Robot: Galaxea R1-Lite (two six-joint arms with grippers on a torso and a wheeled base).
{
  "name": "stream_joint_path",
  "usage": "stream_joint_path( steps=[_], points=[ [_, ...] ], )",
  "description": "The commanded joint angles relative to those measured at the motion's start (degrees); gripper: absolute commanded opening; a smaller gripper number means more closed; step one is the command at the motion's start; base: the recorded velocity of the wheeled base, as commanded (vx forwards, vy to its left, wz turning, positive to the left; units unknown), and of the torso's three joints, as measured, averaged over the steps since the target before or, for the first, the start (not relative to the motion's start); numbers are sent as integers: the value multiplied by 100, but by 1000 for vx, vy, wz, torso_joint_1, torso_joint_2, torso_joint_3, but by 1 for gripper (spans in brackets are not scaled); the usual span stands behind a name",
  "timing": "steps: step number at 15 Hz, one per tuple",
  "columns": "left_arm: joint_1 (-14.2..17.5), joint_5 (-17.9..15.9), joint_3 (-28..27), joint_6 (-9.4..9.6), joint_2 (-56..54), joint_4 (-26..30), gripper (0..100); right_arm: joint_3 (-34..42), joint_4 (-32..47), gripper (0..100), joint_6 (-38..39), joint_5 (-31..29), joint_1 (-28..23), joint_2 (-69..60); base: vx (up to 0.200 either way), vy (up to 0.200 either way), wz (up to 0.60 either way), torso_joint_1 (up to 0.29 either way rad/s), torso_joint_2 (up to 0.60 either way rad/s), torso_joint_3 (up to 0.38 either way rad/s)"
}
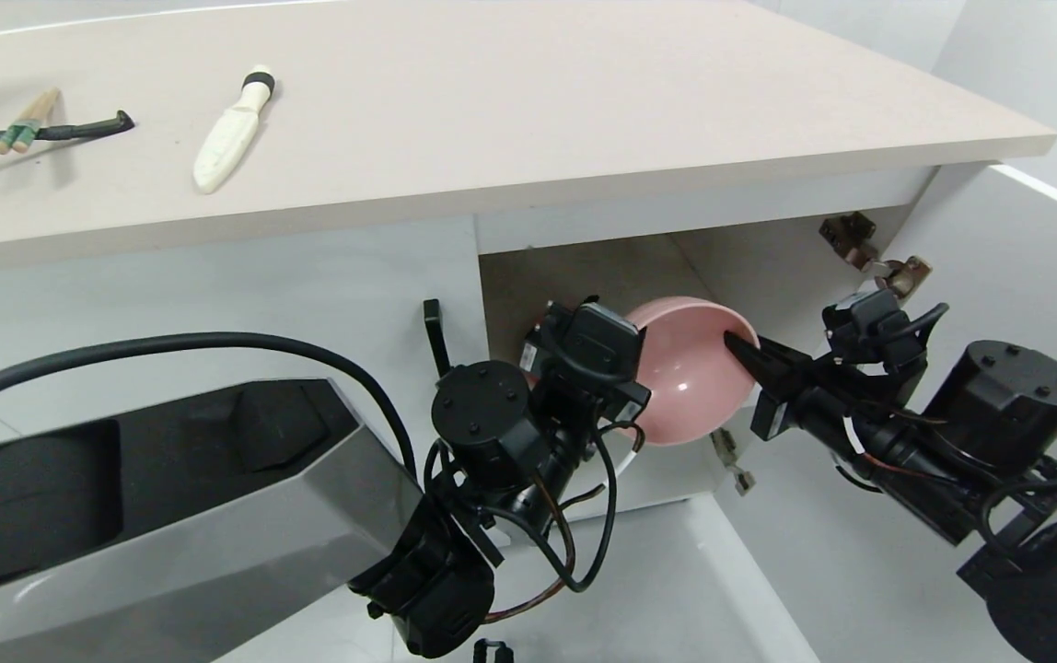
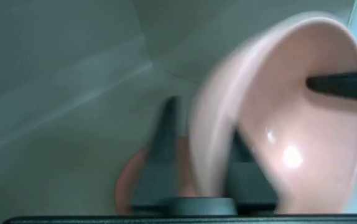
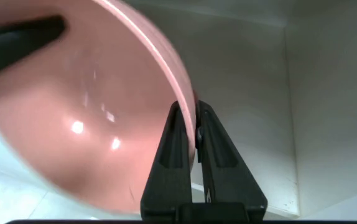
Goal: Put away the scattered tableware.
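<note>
Pink rim sits loosely between the opening fingers of the left hand [image 2: 200, 127], one finger inside the bowl [image 1: 690, 368] and one outside. The right hand [image 3: 190, 111] pinches the opposite rim, also from inside and outside. Held by the right hand alone, the bowl stands on edge in the mouth of the open cabinet [image 1: 602, 262] under the surface [image 1: 584, 110], with its hollow facing outward.

It looks light, stiff and glossy, so it is probably slippery and may be breakable. The rim is the sensible place to hold it, and only the right hand's pinch now holds it.

The wrist views give the right pinch and the loose left fingers close up, where the head view has the left wrist in front. The left wrist view also catches a blurred pink shape [image 2: 132, 183] lower in the cabinet, and I cannot tell what it is. The head view adds a white knife-like utensil [image 1: 232, 129] and a green-banded wooden stick [image 1: 27, 122], lying well apart on the surface.
</note>
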Motion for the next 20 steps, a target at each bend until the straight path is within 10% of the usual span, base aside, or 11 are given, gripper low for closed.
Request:
stream_joint_path(
  steps=[1, 3, 7, 9, 12, 17, 20],
  points=[
    [-63, 4, 24, -19, -16, -1, 100, 0, -9, 0, 3, 24, -15, 4, 0, 0, 0, 0, 0, 0],
    [-204, 4, 86, -133, -104, -1, 100, -9, -9, 0, 3, 15, -112, 22, 0, 0, 0, 0, 0, 0],
    [-889, -550, 1352, -1452, -1106, -1, 100, 263, -9, 0, 504, 24, -463, 39, 0, 0, 0, 0, 0, 0],
    [-872, -945, 2064, -1680, -1563, -1, 100, 545, -9, 0, 733, 24, -454, 48, 0, 0, 0, 0, 0, 0],
    [-845, -1596, 3566, -1742, -2477, -1, 100, 650, -9, 0, 864, 24, -393, 48, 0, 0, 0, 0, 0, 0],
    [-1118, -1622, 5500, -1733, -4358, -1, 100, 773, -9, 0, 1576, 24, -323, 31, 0, 0, 0, 0, 0, 0],
    [-969, -1605, 5764, -1733, -5368, -1, 100, 650, -9, 0, 1585, 42, -261, 4, 0, 0, 0, 0, 0, 0]
  ],
)
